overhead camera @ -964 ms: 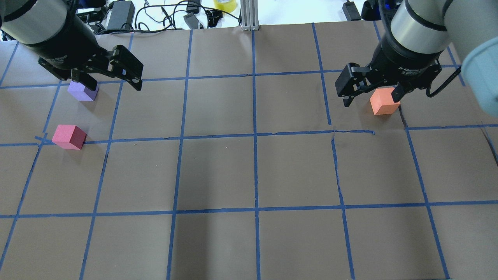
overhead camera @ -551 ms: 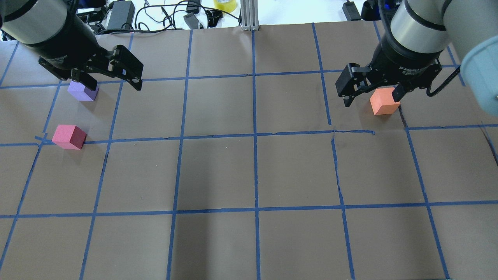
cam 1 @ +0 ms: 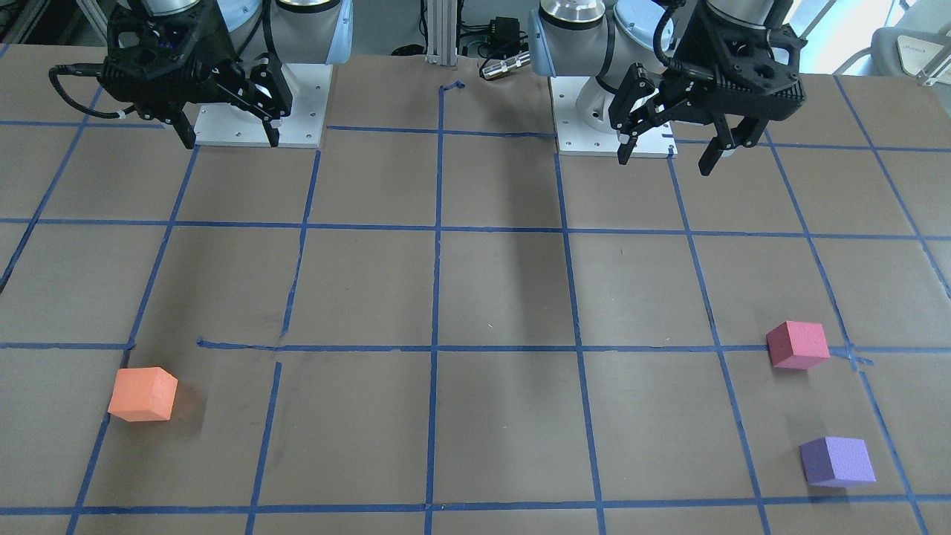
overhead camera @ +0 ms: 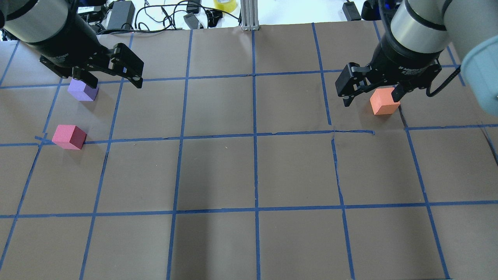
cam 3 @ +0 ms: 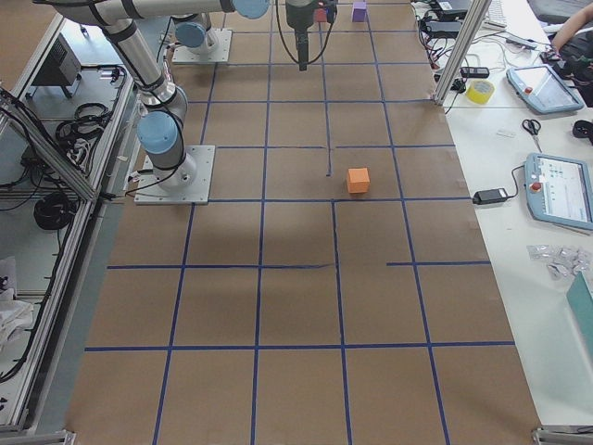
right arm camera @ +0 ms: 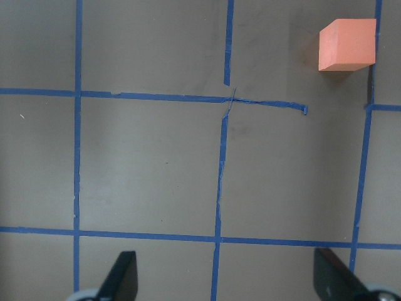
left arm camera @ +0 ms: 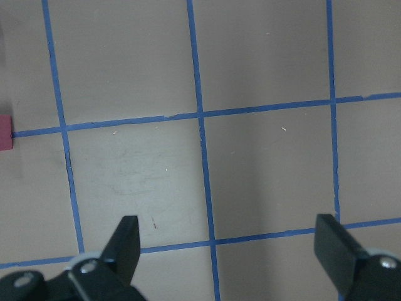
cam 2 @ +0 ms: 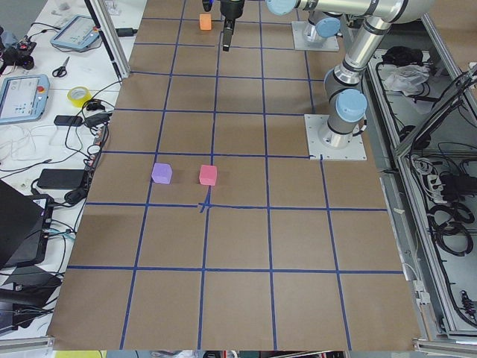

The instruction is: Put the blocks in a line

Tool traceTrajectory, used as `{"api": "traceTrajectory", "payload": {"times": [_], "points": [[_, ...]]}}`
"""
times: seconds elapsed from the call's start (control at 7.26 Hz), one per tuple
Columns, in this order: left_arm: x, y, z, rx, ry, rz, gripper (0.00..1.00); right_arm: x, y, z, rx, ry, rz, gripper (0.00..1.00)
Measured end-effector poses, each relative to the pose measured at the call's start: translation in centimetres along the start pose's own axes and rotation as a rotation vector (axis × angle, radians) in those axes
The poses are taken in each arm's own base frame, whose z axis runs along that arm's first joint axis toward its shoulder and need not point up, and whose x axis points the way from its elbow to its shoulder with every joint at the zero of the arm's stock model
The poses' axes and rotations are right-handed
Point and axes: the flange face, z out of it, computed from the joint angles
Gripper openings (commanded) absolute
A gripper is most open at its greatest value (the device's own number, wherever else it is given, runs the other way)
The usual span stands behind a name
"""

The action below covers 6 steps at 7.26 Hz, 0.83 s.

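Note:
Three foam blocks lie apart on the brown table. The orange block (overhead camera: 385, 103) (cam 1: 143, 394) (right arm camera: 348, 45) is at the far right. The purple block (overhead camera: 82, 91) (cam 1: 837, 461) is at the far left, and the pinkish-red block (overhead camera: 69, 137) (cam 1: 797, 345) sits nearer to me than it; its edge shows in the left wrist view (left arm camera: 5, 133). My left gripper (overhead camera: 115, 84) (cam 1: 665, 160) (left arm camera: 229, 235) hangs open and empty, high above the table, well away from the purple block. My right gripper (overhead camera: 370, 100) (cam 1: 230, 141) (right arm camera: 227, 266) hangs open and empty, high above the table, near the orange block.
Blue tape lines (overhead camera: 255, 136) mark a grid on the table. Cables, power bricks and a yellow tape roll (overhead camera: 225, 4) lie beyond the far edge, beside an aluminium post (overhead camera: 249, 15). Tablets and scissors lie on the side bench (cam 3: 556, 185).
My left gripper has edged very slightly toward the far side. The right arm and the three blocks have not moved.

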Motion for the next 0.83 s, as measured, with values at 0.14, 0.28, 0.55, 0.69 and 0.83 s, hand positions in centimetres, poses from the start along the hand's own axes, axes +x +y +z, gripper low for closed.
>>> {"api": "traceTrajectory", "payload": {"times": [0.14, 0.28, 0.55, 0.69, 0.83], "points": [[0.0, -0.3, -0.1, 0.017, -0.004, 0.004, 1.00, 0.1, -0.1, 0.2, -0.002, 0.003, 0.000, 1.00], [-0.1, -0.5, 0.0, 0.030, -0.005, -0.004, 1.00, 0.3, -0.3, 0.2, 0.001, 0.007, 0.000, 1.00], [-0.1, -0.5, 0.4, 0.032, -0.005, -0.015, 1.00, 1.3, -0.7, 0.3, 0.012, 0.013, 0.005, 1.00], [-0.1, -0.5, 0.5, 0.030, -0.004, -0.016, 1.00, 2.5, -1.0, 0.3, 0.014, 0.013, -0.016, 1.00], [0.0, -0.5, 0.6, 0.029, -0.003, -0.017, 1.00, 4.2, -1.5, 0.3, 0.027, 0.013, -0.047, 1.00]]}}
